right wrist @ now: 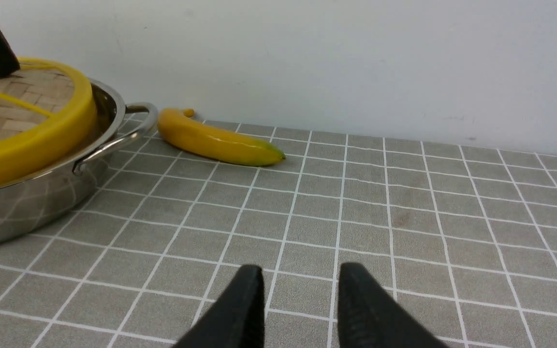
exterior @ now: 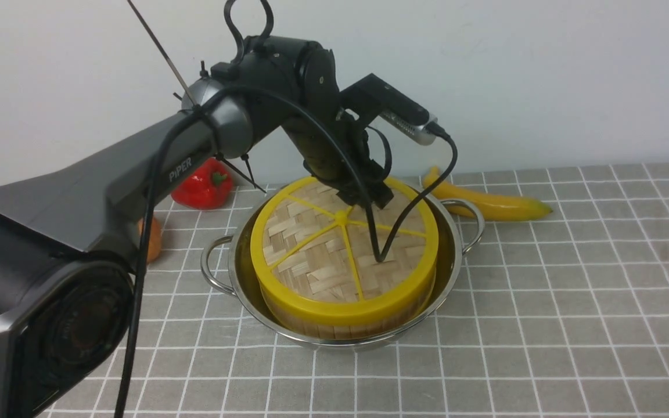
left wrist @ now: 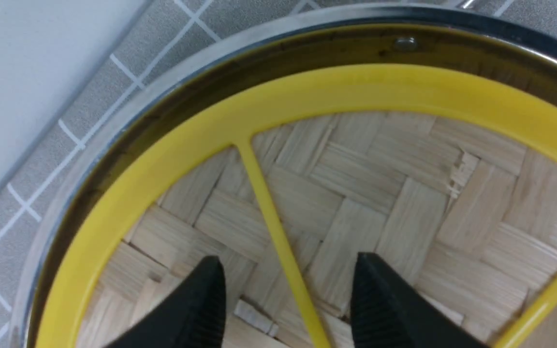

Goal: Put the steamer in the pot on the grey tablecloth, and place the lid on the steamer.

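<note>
The shiny pot (exterior: 452, 232) stands on the grey tablecloth (exterior: 572, 278). Inside it sits the steamer (exterior: 334, 330), of which only a strip of slatted side wall shows under the lid (exterior: 334, 255). That woven lid, with its yellow rim and spokes, lies flat on top. My left gripper (exterior: 369, 197) hovers at the lid's far side, open, its fingertips (left wrist: 375, 290) on either side of a yellow spoke (left wrist: 269, 208) and just above the weave. My right gripper (right wrist: 300, 280) is open and empty over bare cloth, to the right of the pot (right wrist: 27, 203).
A yellow banana (exterior: 491, 203) lies behind the pot's right handle. A red pepper (exterior: 204, 184) sits by the back wall on the left, and an orange object (exterior: 151, 238) peeks out behind my left arm. A cable from the left wrist droops onto the lid.
</note>
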You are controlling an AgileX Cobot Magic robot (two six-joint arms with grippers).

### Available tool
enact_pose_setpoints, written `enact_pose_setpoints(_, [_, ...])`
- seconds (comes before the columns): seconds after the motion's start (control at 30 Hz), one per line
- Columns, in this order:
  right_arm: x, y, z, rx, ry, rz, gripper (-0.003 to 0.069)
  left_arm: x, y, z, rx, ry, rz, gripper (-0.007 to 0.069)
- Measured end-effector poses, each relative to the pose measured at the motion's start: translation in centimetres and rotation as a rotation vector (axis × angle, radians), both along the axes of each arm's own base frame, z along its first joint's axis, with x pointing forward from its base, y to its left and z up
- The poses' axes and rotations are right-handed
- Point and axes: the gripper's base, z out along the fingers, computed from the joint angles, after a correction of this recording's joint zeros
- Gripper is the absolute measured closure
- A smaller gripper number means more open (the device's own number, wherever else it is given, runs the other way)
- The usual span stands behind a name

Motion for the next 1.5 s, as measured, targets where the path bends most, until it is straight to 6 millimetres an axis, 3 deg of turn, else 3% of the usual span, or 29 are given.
enact_pose_setpoints(0.27, [0.0,0.0,0.0,0.000,0.000,0.000,0.0416,0.2,-0.1,0.2,-0.004,-0.036,0.000,0.0277])
enact_pose_setpoints(0.4, [0.0,0.0,0.0,0.000,0.000,0.000,0.0416,0.1,0.3,1.7,0.003,-0.079,0.004,0.0277])
enact_pose_setpoints(0.53, [0.0,0.0,0.0,0.000,0.000,0.000,0.0416,-0.7,0.9,4.9,-0.014,-0.134,0.023,0.0277])
enact_pose_setpoints(0.67, [0.0,0.0,0.0,0.000,0.000,0.000,0.0416,-2.3,1.8,9.4,-0.050,-0.202,0.051,0.0277])
enact_pose_setpoints(0.8, [0.0,0.0,0.0,0.000,0.000,0.000,0.0416,-3.8,2.6,12.3,-0.070,-0.226,0.069,0.0277])
enact_pose_setpoints(0.97, [0.0,0.0,0.0,0.000,0.000,0.000,0.0416,-6.5,4.0,16.1,-0.085,-0.239,0.083,0.0277])
enact_pose_setpoints(1.07, [0.0,0.0,0.0,0.000,0.000,0.000,0.0416,-8.8,5.0,19.5,-0.129,-0.287,0.093,0.0277])
enact_pose_setpoints(1.27, [0.0,0.0,0.0,0.000,0.000,0.000,0.0416,-11.6,6.2,23.1,-0.196,-0.357,0.094,0.0277])
enact_pose_setpoints(1.5, [0.0,0.0,0.0,0.000,0.000,0.000,0.0416,-11.9,6.6,23.6,-0.175,-0.385,0.086,0.0277])
